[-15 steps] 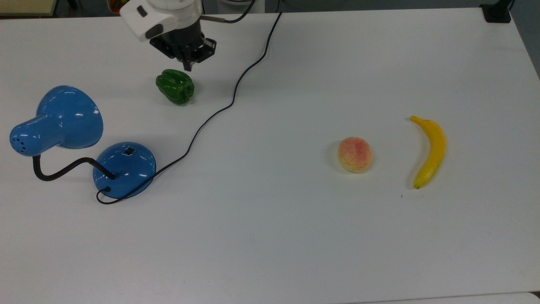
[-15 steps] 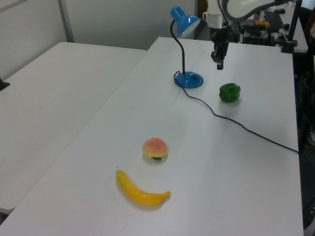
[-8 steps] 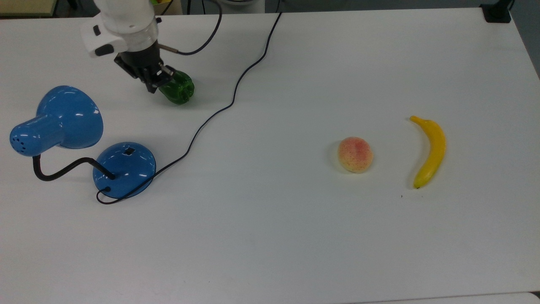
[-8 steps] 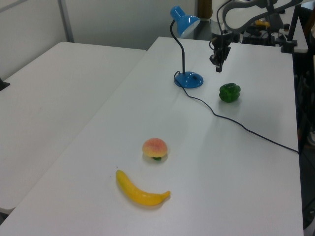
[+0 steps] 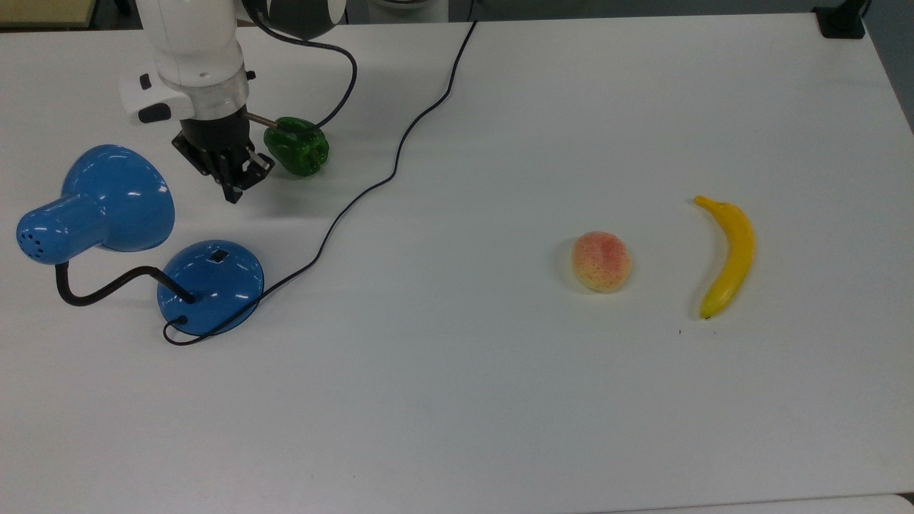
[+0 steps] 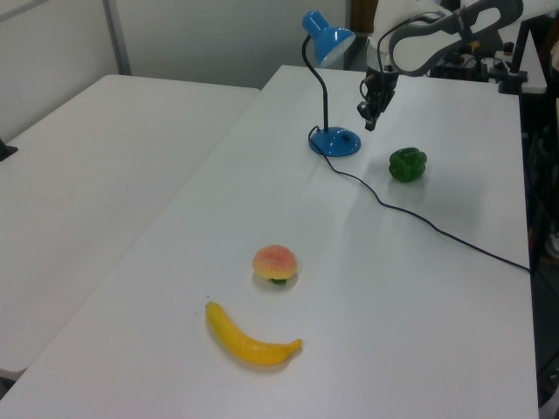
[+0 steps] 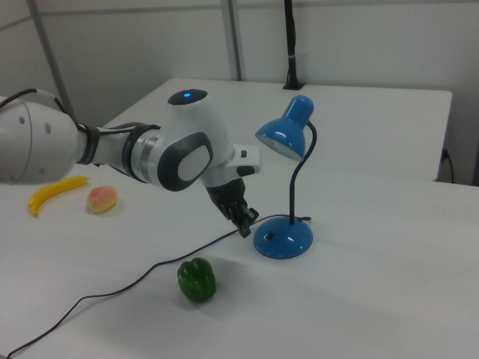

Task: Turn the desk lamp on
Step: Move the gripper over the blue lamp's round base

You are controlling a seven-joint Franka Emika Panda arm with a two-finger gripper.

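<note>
**Black gripper above lamp base**

Black gripper point(image 5: 234, 191) fingers pressed together, holding nothing, hovering off the white table point(image 5: 500, 392). Top view: desk lamp point(image 5: 211, 285) base at its 6 o'clock, apart; green pepper point(image 5: 298, 147) at 2 o'clock; peach point(image 5: 601, 261) and banana point(image 5: 727, 255) far off at 3 o'clock.

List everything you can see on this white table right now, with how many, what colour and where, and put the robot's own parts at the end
desk lamp: one, glossy blue with black gooseneck, at the top view's left edge; small black switch on its round base.
cord: one, black, running from the lamp base across the table to the top view's upper edge.
green pepper: one, green, in the top view above and right of the lamp base.
peach: one, pink-yellow, top view's right half.
banana: one, yellow, right of the peach in the top view.
end effector: one, black, on a white arm, between pepper and lamp shade in the top view.
</note>
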